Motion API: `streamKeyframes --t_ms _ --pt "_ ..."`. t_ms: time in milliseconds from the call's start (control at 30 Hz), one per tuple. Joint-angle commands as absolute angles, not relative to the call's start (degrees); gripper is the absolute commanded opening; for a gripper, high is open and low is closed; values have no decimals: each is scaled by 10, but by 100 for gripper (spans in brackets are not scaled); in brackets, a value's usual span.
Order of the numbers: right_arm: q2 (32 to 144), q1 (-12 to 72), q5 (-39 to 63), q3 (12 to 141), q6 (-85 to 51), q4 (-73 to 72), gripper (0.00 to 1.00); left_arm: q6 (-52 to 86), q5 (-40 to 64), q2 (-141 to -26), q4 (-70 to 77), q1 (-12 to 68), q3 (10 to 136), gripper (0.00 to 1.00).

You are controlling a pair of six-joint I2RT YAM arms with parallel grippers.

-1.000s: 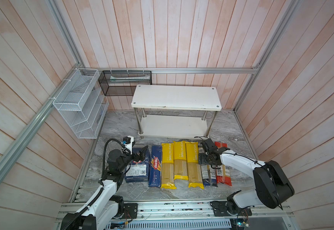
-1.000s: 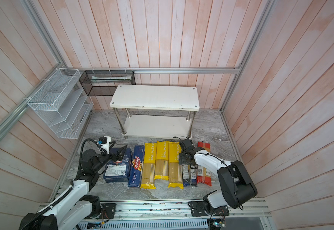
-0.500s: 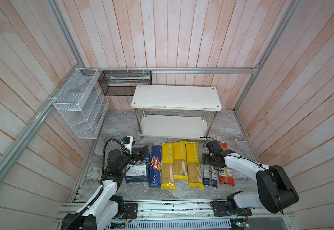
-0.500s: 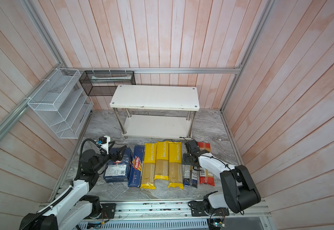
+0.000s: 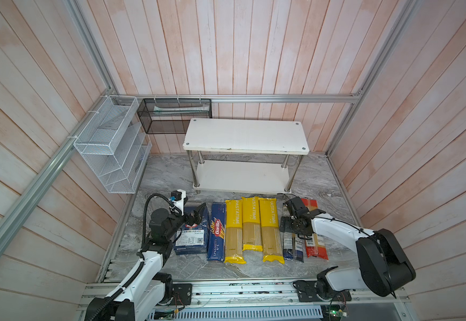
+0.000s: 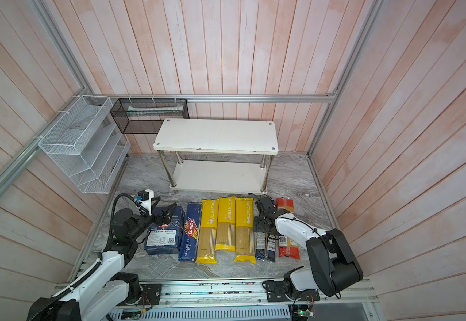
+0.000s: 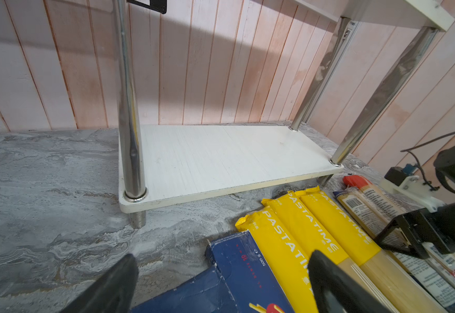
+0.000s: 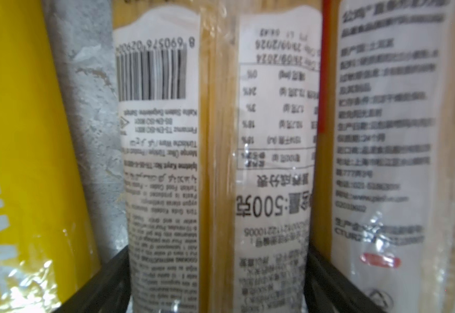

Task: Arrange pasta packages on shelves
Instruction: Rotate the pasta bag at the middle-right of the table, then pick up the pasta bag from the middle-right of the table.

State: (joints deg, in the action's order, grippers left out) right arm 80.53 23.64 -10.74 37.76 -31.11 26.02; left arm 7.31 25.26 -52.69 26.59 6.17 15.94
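Now our right jaws stand spread astride the dark-blue-ended bag (image 8: pixel 215 162), which lies flat on the tabletop (image 5: pixel 170 178) between a yellow PASTATIME bag (image 5: pixel 270 230) and the red-ended bag (image 5: pixel 316 250). Our left jaws hang spread above a Barilla box (image 5: pixel 191 239). The shelves (image 5: pixel 245 136) stand just behind.

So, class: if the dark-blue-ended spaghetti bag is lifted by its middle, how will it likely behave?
The dark-blue-ended bag should be fairly stiff, since straight strands fill it. Its glossy, glinting film may be slippery. Long and narrow, it could tilt if gripped off-centre.
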Motion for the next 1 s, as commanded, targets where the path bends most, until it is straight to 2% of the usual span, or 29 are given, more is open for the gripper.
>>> streamKeyframes --t_ms 0,233,600,733,967 --pt "821 241 -122 386 -325 296 91 76 261 -523 280 58 151 100" --pt "839 261 -114 378 -335 259 91 76 264 -522 280 57 150 100" --pt "855 269 -144 362 -346 263 84 77 265 -515 283 55 146 100" --pt "839 270 -145 350 -352 256 73 78 264 -514 282 56 145 100" --pt "825 270 -163 347 -359 253 70 79 262 -512 283 55 145 100"
